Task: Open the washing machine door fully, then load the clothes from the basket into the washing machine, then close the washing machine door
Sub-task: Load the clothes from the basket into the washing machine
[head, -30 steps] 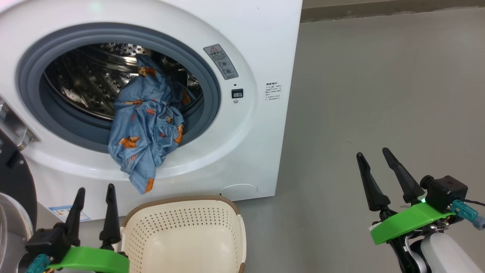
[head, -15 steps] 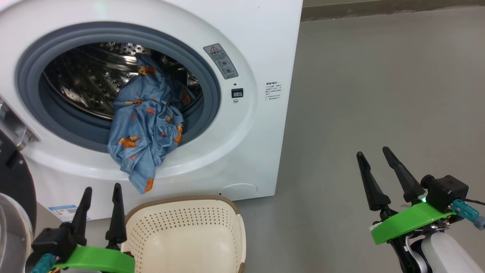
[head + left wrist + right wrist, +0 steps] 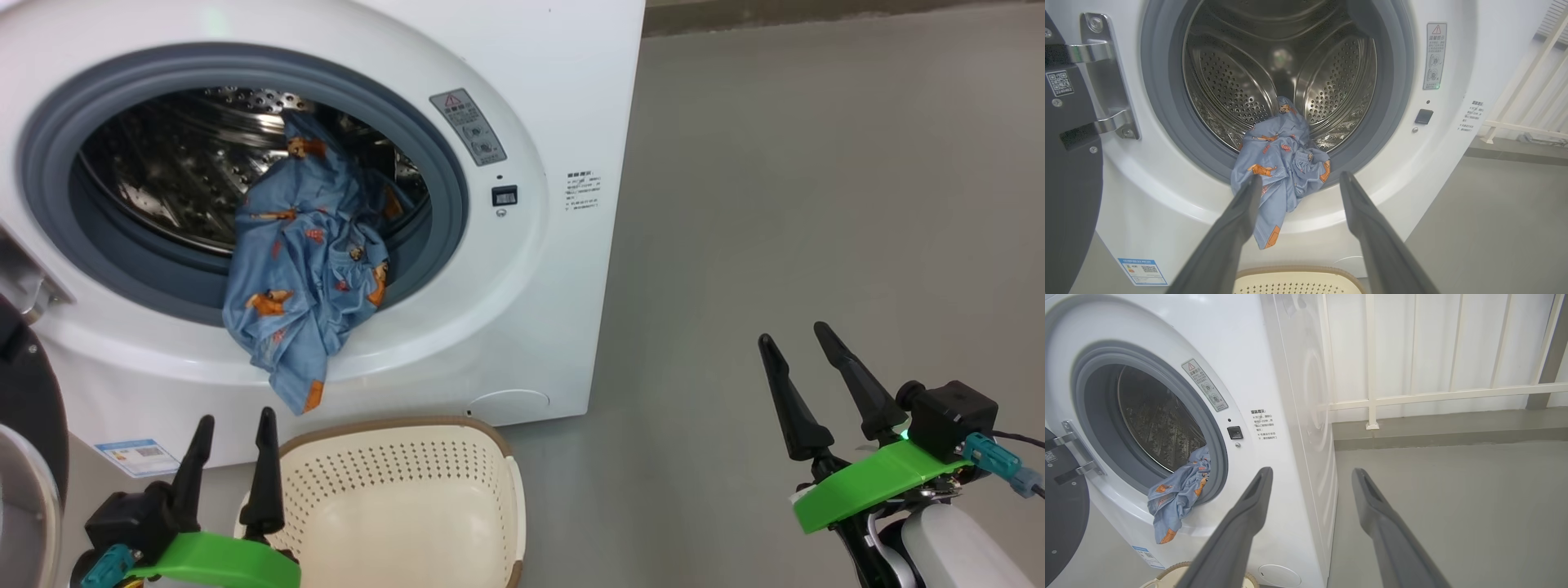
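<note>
Slid rightward, my left end effector point(image 3: 236, 415) stands spread, empty, beside the basket point(image 3: 392, 428); clothes point(image 3: 302, 269) hang above it.

Soft, even light is filling every view, leaving only faint shadows on the grey floor point(image 3: 816, 204). A pale glare is sitting high on the white front of the washing machine point(image 3: 563, 98), and the steel drum point(image 3: 1229, 81) is glinting with small highlights while darkening toward its far end. The wrist views are stretching shapes toward their edges, and the near left gripper point(image 3: 1301, 176) is looking slightly soft
</note>
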